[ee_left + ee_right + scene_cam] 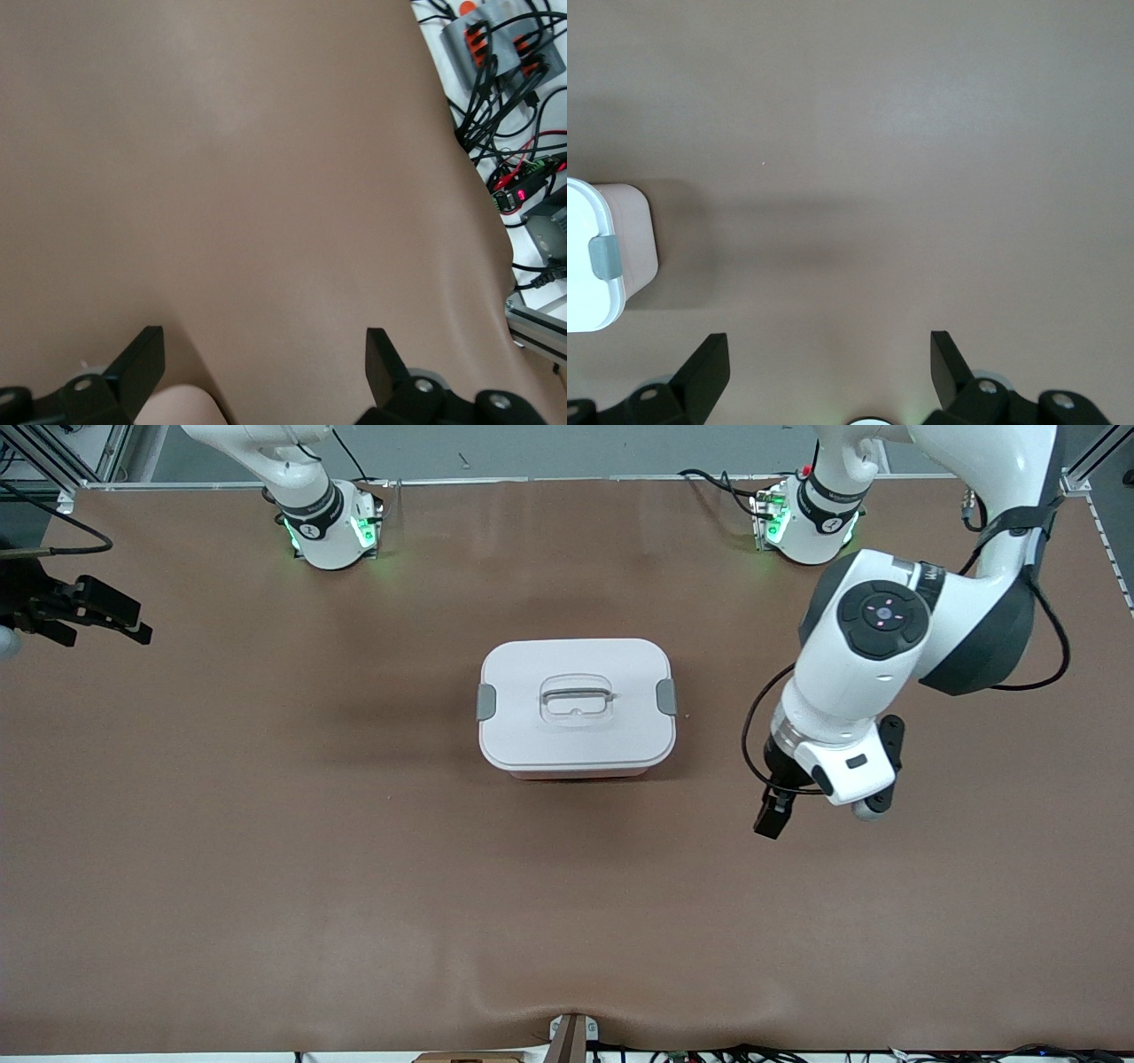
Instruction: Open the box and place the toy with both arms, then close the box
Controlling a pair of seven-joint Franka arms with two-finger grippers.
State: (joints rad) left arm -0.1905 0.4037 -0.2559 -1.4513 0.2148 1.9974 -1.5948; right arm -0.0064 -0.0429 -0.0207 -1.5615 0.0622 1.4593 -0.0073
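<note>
The box [576, 704] stands in the middle of the table with its white lid on. Both grey side clips lie against the lid's ends, and the recessed handle [576, 695] lies flat. The toy is not in view. My left gripper [772, 819] is open and empty, high over bare table beside the box, toward the left arm's end. In the left wrist view [266, 354] it spans bare mat; a pale pink rounded shape [177, 407] by one finger cannot be identified. My right gripper [106, 633] is open and empty at the right arm's end; its wrist view [830, 354] shows one end of the box [638, 239].
The brown mat [354, 868] covers the table. Both arm bases [332, 527] stand at the edge farthest from the front camera. Cables and electronics [514, 106] lie off the mat's edge in the left wrist view. A small mount [571, 1036] sits at the nearest edge.
</note>
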